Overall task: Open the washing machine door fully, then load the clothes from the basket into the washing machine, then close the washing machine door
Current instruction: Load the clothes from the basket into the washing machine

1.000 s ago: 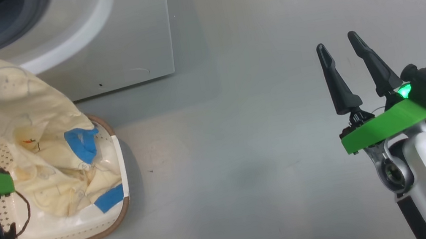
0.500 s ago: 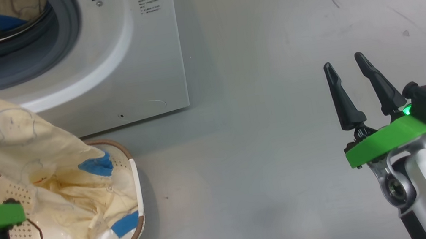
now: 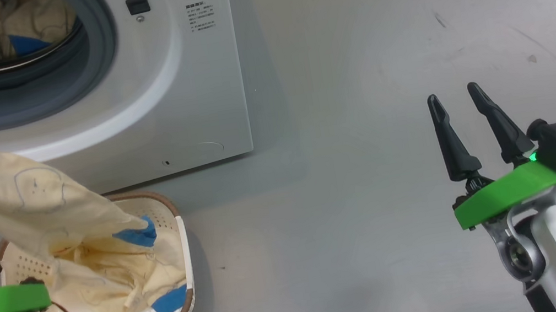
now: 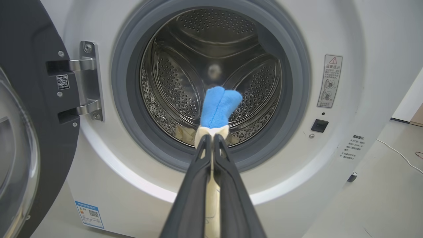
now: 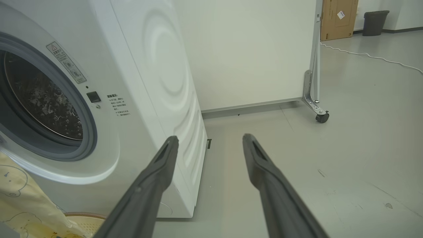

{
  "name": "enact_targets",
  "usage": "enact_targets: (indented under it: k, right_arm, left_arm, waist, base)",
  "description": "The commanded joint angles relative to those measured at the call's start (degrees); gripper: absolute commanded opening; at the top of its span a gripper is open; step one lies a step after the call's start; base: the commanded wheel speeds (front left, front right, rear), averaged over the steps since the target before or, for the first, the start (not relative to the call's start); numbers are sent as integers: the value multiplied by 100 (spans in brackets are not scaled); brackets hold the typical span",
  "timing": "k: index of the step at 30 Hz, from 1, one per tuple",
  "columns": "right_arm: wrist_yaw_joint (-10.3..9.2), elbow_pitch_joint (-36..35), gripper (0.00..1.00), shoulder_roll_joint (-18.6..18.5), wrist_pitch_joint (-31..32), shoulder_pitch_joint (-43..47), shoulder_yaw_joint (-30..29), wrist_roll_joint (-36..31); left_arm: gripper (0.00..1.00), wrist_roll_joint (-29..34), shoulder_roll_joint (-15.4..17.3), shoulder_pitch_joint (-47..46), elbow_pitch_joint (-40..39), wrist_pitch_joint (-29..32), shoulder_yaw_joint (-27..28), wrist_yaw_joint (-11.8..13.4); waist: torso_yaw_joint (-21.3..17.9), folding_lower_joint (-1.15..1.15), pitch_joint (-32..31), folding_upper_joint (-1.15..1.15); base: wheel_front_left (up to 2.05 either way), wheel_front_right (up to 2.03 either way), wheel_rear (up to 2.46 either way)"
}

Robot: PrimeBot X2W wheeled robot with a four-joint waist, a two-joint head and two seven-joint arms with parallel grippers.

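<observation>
We've got the left gripper (image 4: 211,137) pinched tight on the clothes (image 3: 40,205), with the washing machine (image 4: 347,49) straight ahead of its tips. Our right gripper (image 3: 452,91) sits spread wide, empty.

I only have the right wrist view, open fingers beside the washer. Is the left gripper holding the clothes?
Observer: Yes. The left gripper is shut on the clothes, with a blue cuff poking past its tips.
Operator: Is the bundle clear of the basket?
Observer: No, its lower end lies in the basket.
Operator: Door out of the way?
Observer: Yes, the washing machine door stands swung open, left of the drum in the left wrist view.
</observation>
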Motion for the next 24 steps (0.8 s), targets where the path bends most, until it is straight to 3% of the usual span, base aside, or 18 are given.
enact_targets:
  k: [1,9,14,18,24]
  right_arm:
    - [0,-190,100,-10,-37,-57,78,-63]
    - [0,-248,100,-10,-37,-100,133,-37]
    - [0,-302,100,-10,-37,-185,157,-12]
    - [0,-365,100,-10,-37,-291,172,52]
    - [0,-449,100,-10,-37,-449,294,216]
  left_arm:
    - [0,-9,148,-100,-245,-62,252,-14]
    - [0,-96,186,-295,-251,-62,302,-46]
    - [0,-245,398,-646,-172,-62,317,-53]
    - [0,-434,723,-1105,-11,-62,297,-55]
    - [0,-690,1478,-2050,537,-48,231,-56]
  waist:
    - [2,0,12,0]
    - [-50,0,240,0]
    - [-142,0,583,0]
    - [-263,0,932,0]
    - [-527,0,1441,0]
  base:
    - [0,0,0]
    - [0,0,0]
    - [0,0,0]
    - [0,0,0]
    - [0,0,0]
